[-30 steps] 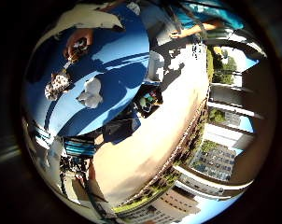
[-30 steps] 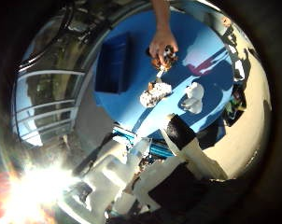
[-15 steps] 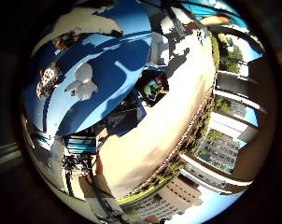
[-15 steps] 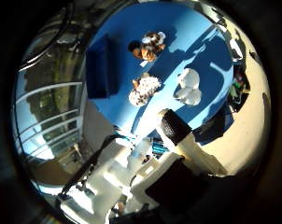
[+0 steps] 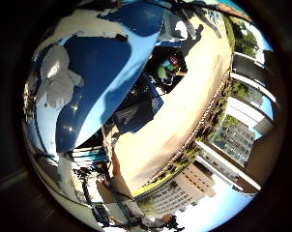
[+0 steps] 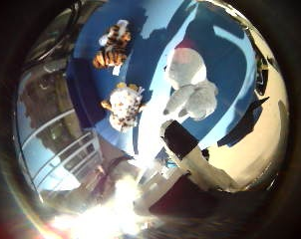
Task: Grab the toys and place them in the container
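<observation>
The white plush toy lies on the blue table, close under the palm. At its nine o'clock sits a spotted toy; at ten o'clock a tiger toy. The thumb-side view shows these two, the dark blue container beyond them, and one straight finger of the hand; whether the others curl I cannot tell. The little-finger view adds buildings.

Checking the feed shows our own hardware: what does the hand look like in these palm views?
One part of the hand shows in the thumb-side view: a blocky finger with a black, squared tip and a white body behind it. No markings can be made out.
</observation>
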Controlling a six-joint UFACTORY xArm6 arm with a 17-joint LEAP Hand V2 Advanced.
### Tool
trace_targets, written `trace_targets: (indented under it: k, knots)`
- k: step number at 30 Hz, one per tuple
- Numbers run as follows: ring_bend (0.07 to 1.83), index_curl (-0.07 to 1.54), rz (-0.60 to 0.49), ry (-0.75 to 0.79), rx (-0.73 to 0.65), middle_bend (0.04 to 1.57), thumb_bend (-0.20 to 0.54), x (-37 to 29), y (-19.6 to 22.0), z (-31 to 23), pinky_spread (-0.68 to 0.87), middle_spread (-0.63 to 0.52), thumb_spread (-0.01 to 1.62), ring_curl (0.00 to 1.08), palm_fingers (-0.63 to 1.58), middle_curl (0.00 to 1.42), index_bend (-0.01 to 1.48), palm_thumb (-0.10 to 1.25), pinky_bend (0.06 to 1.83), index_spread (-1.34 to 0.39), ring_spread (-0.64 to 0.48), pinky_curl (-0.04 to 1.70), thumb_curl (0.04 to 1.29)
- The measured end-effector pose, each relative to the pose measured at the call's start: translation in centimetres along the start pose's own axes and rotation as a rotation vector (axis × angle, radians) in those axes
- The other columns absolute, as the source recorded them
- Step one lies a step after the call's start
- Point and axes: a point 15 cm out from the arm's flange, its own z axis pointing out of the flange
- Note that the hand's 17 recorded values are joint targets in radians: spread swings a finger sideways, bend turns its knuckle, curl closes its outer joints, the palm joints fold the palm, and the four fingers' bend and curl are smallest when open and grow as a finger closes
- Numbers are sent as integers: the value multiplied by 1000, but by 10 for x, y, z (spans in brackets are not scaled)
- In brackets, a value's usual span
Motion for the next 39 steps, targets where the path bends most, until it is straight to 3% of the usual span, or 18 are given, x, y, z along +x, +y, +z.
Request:
trace_targets:
  k: [7,10,13,18,23,27,33,39]
  knots:
    - [582,198,3,-3,-25,228,-34,-18,-9,52,494,129,1125,342,269,378,153,394,925,98,317,175,304]
    - [643,198,-10,5,-35,276,-23,-33,-13,60,495,91,1121,352,412,396,151,408,949,85,304,164,307]
    - [856,161,-23,14,-15,494,13,-38,-15,55,449,-19,1121,410,808,481,120,528,1020,-44,225,167,350]
    - [1211,74,-23,15,-11,781,24,-38,-12,48,389,-129,1095,581,871,663,157,690,1122,-205,93,213,421]
    - [1305,17,-19,11,-3,916,45,-38,-13,45,314,-207,1043,670,1022,813,357,864,1402,-375,-10,305,502]
    - [1322,-11,5,-77,25,1001,62,-51,-16,43,246,-244,1056,725,1031,926,533,957,1549,-511,-65,391,574]
    - [1363,-14,37,-183,-18,1070,61,-51,8,36,184,-268,1085,780,974,1039,727,1011,1640,-664,-108,467,655]
    - [1411,-12,8,-251,40,1105,37,-59,24,-33,152,-281,1101,819,911,1116,891,1023,1685,-778,-129,523,715]
